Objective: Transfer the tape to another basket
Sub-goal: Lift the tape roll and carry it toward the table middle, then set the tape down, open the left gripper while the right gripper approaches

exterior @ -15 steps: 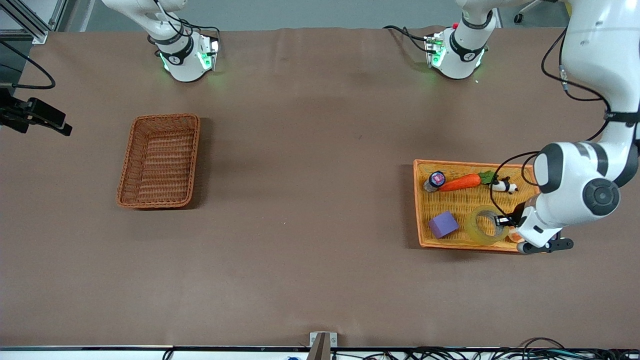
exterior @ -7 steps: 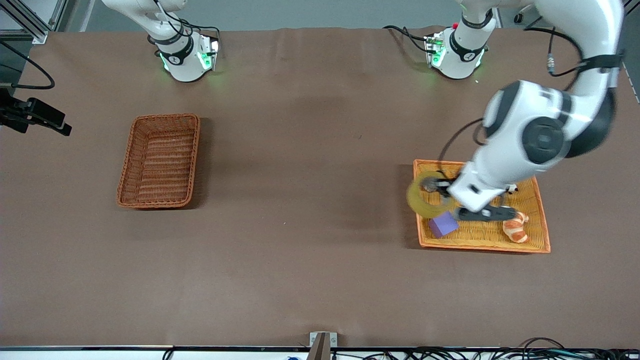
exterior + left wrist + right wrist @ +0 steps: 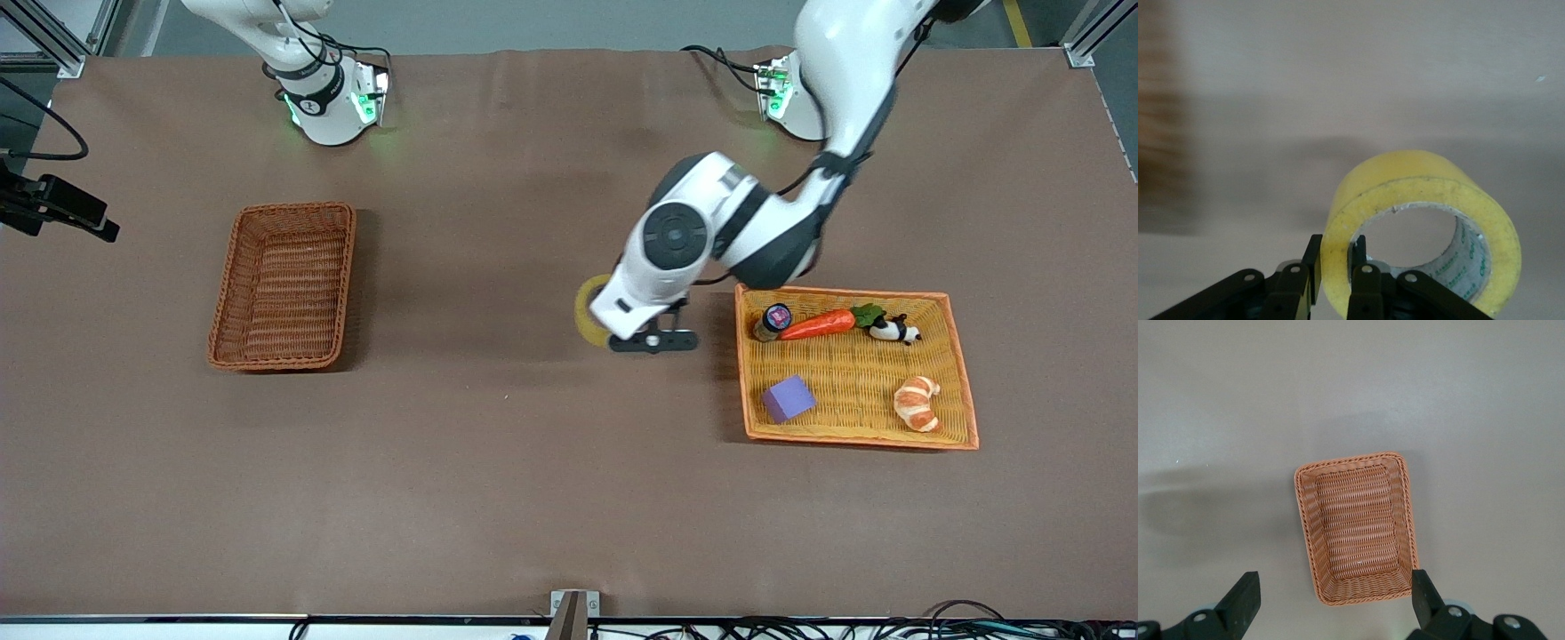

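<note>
A robotics lab: bolted arm bases on a brown-covered table, cables along its edge.

Green printed lettering ran around the grey inner core of the tape, just beside the left tool, but it could not be read.

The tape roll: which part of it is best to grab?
The ring's wall, one finger inside the hole, one outside. The left end effector holds the tape that way over bare table; the open core lets a finger in, and the wall is thin enough to pinch.
</note>
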Robot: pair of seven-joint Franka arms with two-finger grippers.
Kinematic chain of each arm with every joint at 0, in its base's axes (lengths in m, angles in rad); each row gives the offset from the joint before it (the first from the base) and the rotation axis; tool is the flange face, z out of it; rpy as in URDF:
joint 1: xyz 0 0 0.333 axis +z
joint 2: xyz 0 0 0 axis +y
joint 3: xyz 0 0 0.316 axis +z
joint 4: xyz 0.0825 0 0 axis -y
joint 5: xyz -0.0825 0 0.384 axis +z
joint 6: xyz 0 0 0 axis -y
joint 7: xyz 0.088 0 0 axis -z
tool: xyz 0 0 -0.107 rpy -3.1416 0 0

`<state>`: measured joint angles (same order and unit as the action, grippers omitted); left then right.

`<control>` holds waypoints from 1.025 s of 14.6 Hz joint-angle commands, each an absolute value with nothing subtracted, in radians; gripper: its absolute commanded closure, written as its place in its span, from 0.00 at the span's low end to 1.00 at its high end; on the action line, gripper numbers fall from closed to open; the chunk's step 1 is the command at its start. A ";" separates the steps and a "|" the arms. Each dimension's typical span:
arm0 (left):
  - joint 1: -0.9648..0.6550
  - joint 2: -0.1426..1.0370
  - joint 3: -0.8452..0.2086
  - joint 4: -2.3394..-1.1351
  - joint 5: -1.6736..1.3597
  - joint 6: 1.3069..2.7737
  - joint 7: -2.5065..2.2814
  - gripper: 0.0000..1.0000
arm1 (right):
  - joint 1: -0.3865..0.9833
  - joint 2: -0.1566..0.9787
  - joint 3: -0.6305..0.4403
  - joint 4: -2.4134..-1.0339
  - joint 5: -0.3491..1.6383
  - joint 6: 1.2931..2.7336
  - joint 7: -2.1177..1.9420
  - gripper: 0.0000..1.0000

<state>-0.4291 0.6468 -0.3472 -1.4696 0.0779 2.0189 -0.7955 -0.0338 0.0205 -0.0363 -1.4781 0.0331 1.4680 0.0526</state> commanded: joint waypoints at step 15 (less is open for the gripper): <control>-0.456 0.462 -0.198 -1.382 0.249 1.927 -0.849 0.00 | 0.191 0.152 -0.015 -1.491 0.061 1.644 0.093 0.00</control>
<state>-0.5454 0.6391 -0.1962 -1.3237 0.2299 2.0131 -0.9012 0.1182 0.1019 -0.0111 -1.4880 0.0543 1.5872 0.0572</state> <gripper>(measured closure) 0.075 0.000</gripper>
